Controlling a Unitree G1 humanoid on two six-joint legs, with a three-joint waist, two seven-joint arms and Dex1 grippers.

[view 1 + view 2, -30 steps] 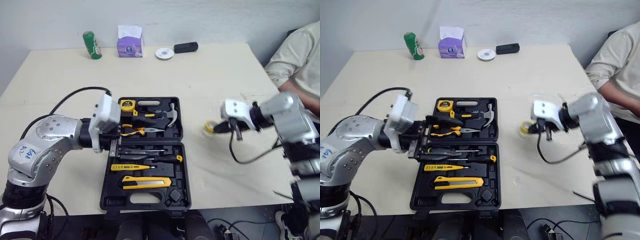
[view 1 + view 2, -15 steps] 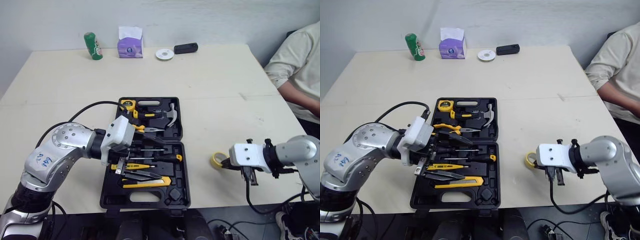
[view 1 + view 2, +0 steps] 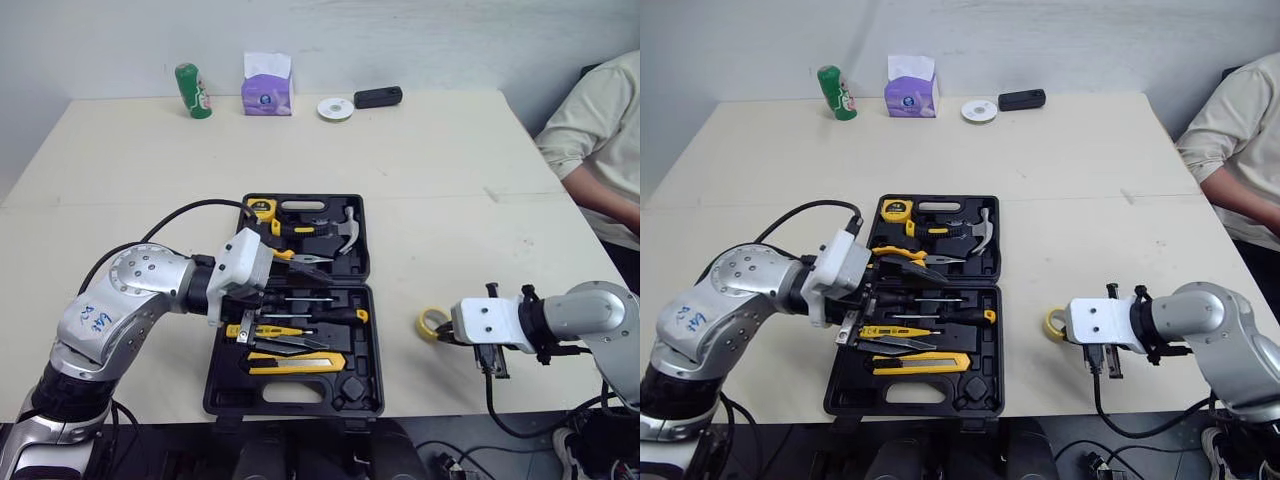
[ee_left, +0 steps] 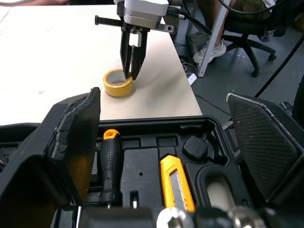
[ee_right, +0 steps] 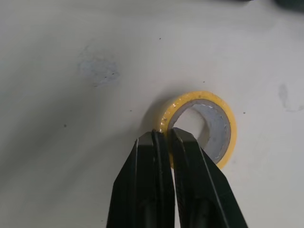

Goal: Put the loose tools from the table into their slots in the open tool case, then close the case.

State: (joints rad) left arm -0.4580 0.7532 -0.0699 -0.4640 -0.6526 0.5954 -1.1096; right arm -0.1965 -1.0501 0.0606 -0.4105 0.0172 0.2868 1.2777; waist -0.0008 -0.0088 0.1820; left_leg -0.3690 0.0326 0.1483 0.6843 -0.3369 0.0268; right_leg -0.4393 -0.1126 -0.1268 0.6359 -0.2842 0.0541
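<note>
Tape roll (image 4: 118,89) came nearer, pinched by right fingers (image 5: 152,190); left fingers (image 4: 71,142) spread above case (image 3: 910,398).

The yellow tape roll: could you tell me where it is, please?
In the eye views, the yellow tape roll sits on the table, right of the open tool case, its rim pinched by the right gripper.

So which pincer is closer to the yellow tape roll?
Right. The right pincer pinches the rim of the yellow tape roll; the left pincer hangs open over the tool case, off to the roll's left.
</note>
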